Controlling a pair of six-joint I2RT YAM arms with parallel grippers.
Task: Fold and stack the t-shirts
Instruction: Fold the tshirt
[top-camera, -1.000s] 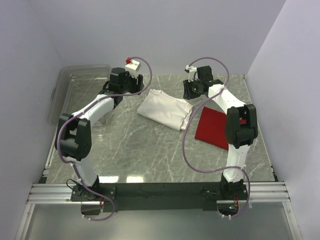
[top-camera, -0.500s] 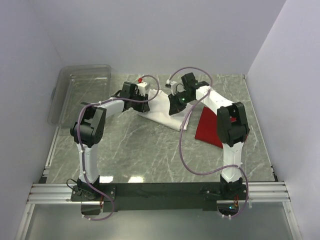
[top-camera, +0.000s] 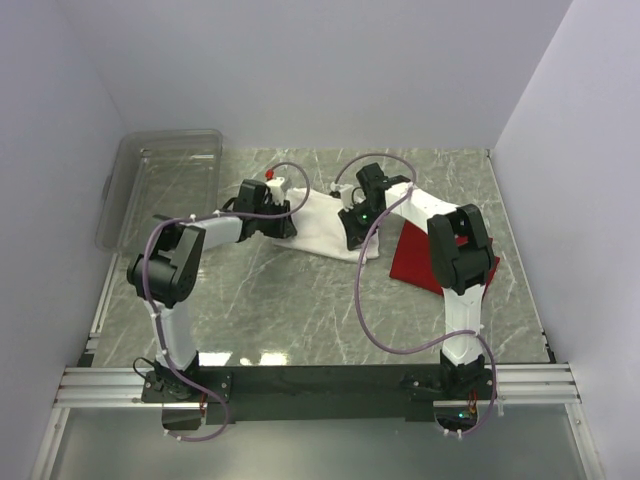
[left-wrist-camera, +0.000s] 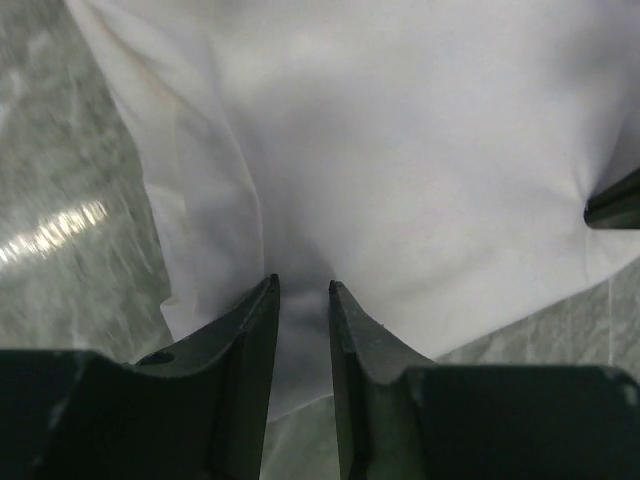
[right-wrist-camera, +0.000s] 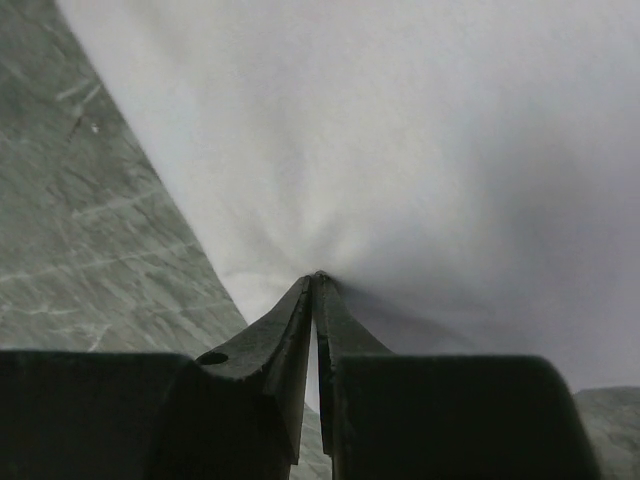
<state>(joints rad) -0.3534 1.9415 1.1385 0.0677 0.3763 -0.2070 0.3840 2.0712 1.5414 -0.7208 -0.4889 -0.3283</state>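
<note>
The white shirt (top-camera: 318, 222) lies bunched mid-table, toward the far side, between the two pincers. The left pincer (left-wrist-camera: 302, 290) sits on its left edge, jaws narrowly apart with the white cloth beneath them. The right pincer (right-wrist-camera: 318, 278) sits at its right edge, jaws pressed together on the cloth, which puckers toward their tips. The red shirt (top-camera: 418, 255) lies flat just right of the white one, partly under the right arm. The table (top-camera: 280, 300) is grey marble. A clear bin (top-camera: 160, 180) stands at its far left.
</note>
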